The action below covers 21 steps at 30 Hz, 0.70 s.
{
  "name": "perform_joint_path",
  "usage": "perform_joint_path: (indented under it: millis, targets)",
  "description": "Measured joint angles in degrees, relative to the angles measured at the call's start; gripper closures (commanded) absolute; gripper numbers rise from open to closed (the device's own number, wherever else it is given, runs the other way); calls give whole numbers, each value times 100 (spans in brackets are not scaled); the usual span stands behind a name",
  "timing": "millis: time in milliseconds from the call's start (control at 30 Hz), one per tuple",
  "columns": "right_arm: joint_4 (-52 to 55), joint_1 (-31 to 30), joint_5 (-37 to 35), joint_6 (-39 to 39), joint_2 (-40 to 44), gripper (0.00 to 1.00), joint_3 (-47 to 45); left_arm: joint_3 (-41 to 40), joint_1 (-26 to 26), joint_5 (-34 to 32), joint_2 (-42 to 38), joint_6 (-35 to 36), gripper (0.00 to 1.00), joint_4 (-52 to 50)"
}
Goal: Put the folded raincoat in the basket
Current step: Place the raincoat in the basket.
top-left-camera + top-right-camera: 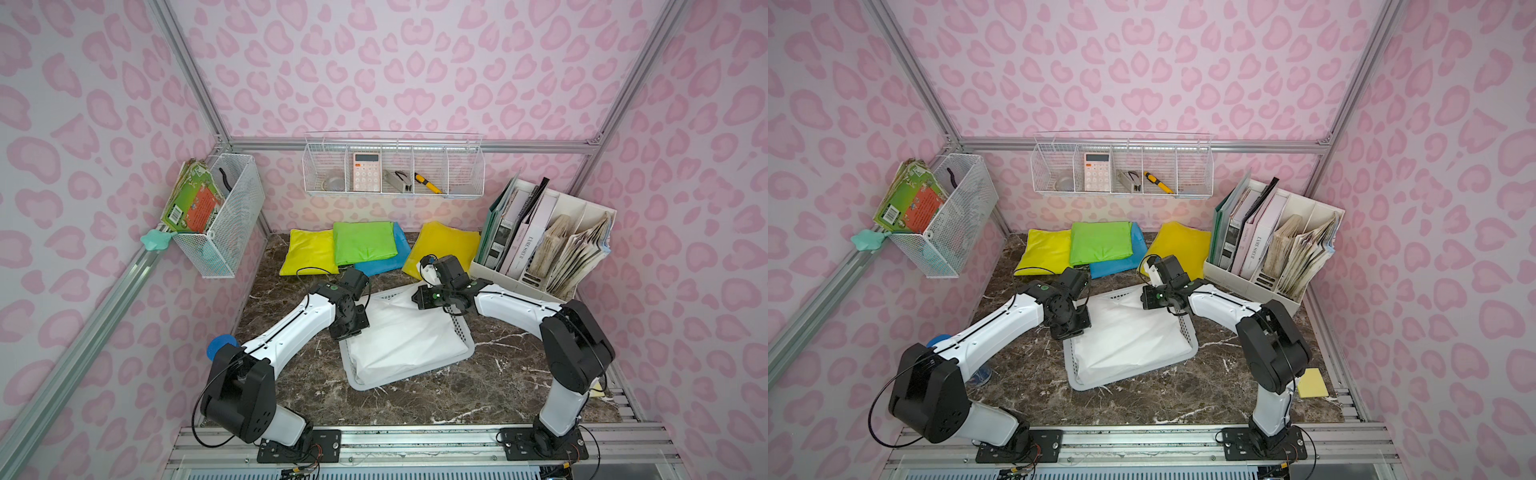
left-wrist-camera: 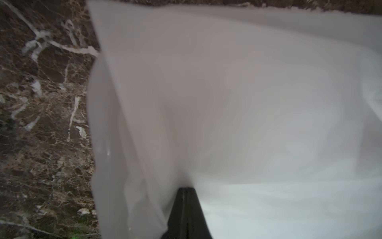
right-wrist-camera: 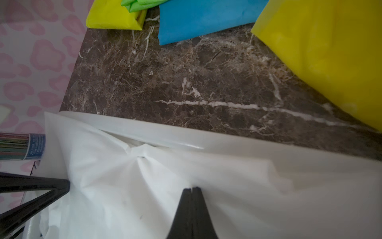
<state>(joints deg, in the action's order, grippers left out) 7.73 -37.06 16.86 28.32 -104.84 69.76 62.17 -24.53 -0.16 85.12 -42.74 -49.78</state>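
- The folded white plastic raincoat (image 1: 403, 336) lies inside the low rectangular white perforated plastic basket (image 1: 459, 330) and fills most of it. The placing looks nearly done, so the danger now lies in the letting go.
- The left tool (image 2: 185, 189) is clenched. In the left wrist view the film draws up to its tips, so it appears to pinch the raincoat near the basket's left side. Rising without releasing would likely haul the raincoat back out, or lift the light basket with it.
- The right tool (image 3: 192, 188) is clenched too, with its tips against the raincoat near the basket's far side. Whether a fold is caught between them cannot be told. A caught fold would pull the folding open on withdrawal.
- The film looks thin and slippery. Uneven pulls from the two sides could unfold it and spill an edge over the rim onto the dark marbled surface (image 1: 498, 374).
- A low retreat by either tool could catch the rim and shove or tip the basket.
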Motion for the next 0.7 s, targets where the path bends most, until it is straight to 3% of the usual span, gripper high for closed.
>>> perform_joint_path:
  millis: [233,533,700]
  targets:
    - [223,212,-999,103,-199,100,17,-297,-11,105,319,-81,100,376]
    - [391,173,-2264,-243,234,100,-85,-243,-7,-98,579,-37,100,518]
    - [122,4,-2190,-610,844,98,-369,-79,0,-50,553,11,100,186]
